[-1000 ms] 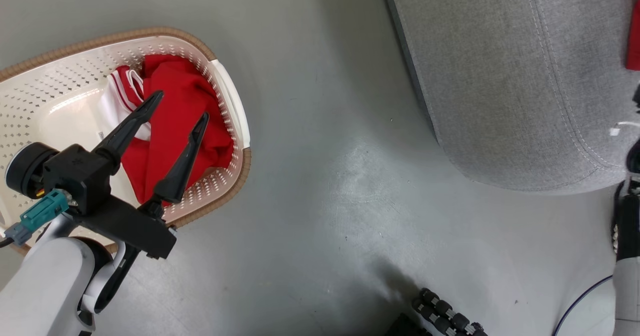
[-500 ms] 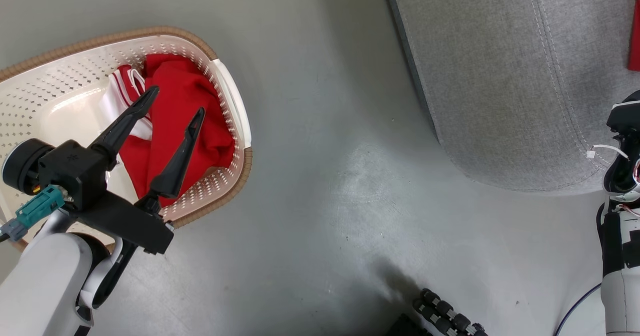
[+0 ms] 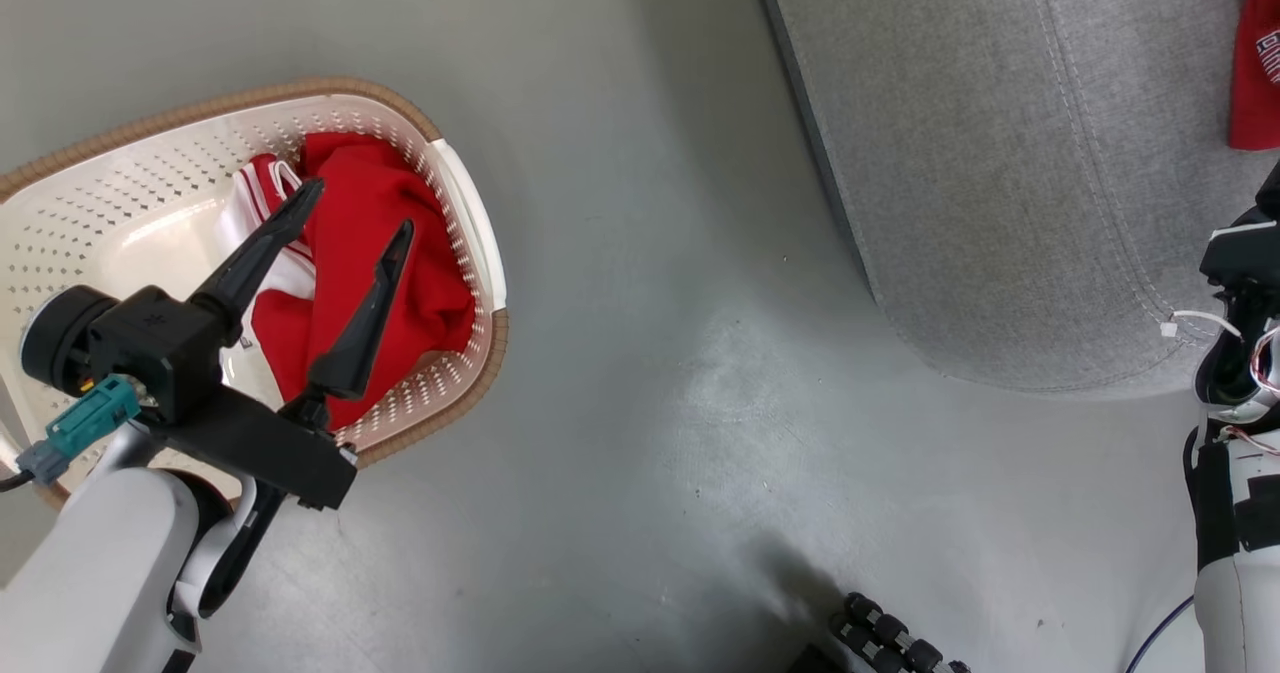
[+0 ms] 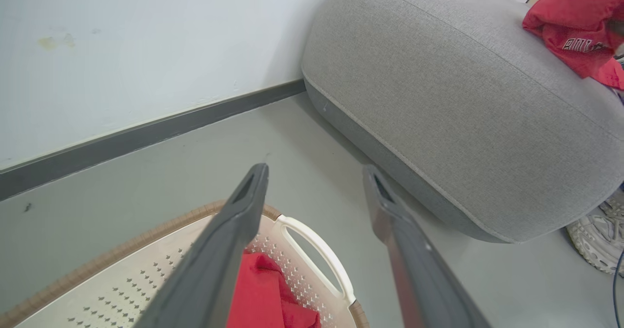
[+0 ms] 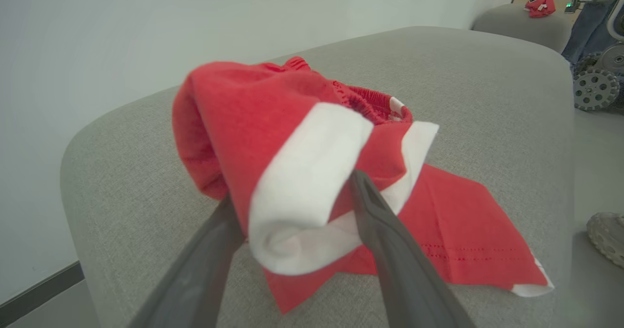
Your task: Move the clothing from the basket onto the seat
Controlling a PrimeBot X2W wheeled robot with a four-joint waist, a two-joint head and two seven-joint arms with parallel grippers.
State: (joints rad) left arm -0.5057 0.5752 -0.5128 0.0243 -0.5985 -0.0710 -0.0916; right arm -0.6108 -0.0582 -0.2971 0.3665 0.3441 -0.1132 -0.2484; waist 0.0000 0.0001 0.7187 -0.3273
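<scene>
Red clothing (image 3: 400,253) with white trim lies bunched at the right end of the cream basket (image 3: 200,103). My left gripper (image 3: 360,205) hovers open above it, empty; the left wrist view shows its fingers (image 4: 243,211) over the basket's handle (image 4: 312,240) and the red cloth (image 4: 258,289). A second red garment (image 3: 1258,73) lies on the grey seat (image 3: 1000,153) at the right edge. In the right wrist view my right gripper (image 5: 292,191) stands open, its fingers on either side of a rolled red-and-white fold (image 5: 302,172) of that garment resting on the seat (image 5: 487,74).
Grey floor separates basket and seat. A white wall with a dark skirting (image 4: 146,133) runs behind them. A shoe (image 4: 597,240) sits beside the seat. My base wheels (image 3: 890,633) show at the bottom. Far off, another wheeled robot (image 5: 597,79) stands by a second grey seat.
The head camera has shifted a little, showing more of the red garment on the seat. My right forearm has come further into the right edge. The left gripper stays over the basket.
</scene>
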